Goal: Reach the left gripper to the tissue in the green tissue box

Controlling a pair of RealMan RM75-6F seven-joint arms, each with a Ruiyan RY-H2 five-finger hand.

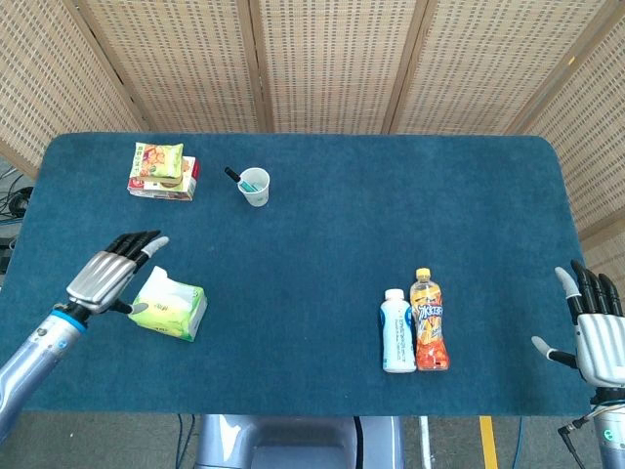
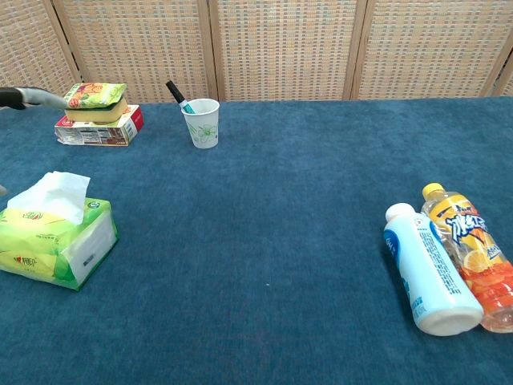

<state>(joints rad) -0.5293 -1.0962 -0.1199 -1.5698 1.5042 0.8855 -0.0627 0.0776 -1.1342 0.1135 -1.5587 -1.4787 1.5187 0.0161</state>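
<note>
My left hand (image 1: 109,273) hovers over the blue table (image 1: 322,274) just left of the green tissue box (image 1: 170,307), fingers stretched out and apart, holding nothing; its thumb points down toward the box's near-left edge, and I cannot tell whether it touches. In my chest view only two fingertips show at the left edge, one up by the snack boxes and one lower down by the tissue box. The white tissue (image 2: 59,192) stands up out of the box's top at the end nearest that hand. My right hand (image 1: 595,332) hangs off the table's right edge, fingers straight and spread, gripping nothing. Further out, a stack of snack boxes (image 1: 162,171) sits at the far left, with a paper cup (image 1: 255,186) holding a dark pen just to its right. On the right half, a white bottle (image 1: 397,331) and an orange drink bottle (image 1: 428,320) lie side by side, touching.
</note>
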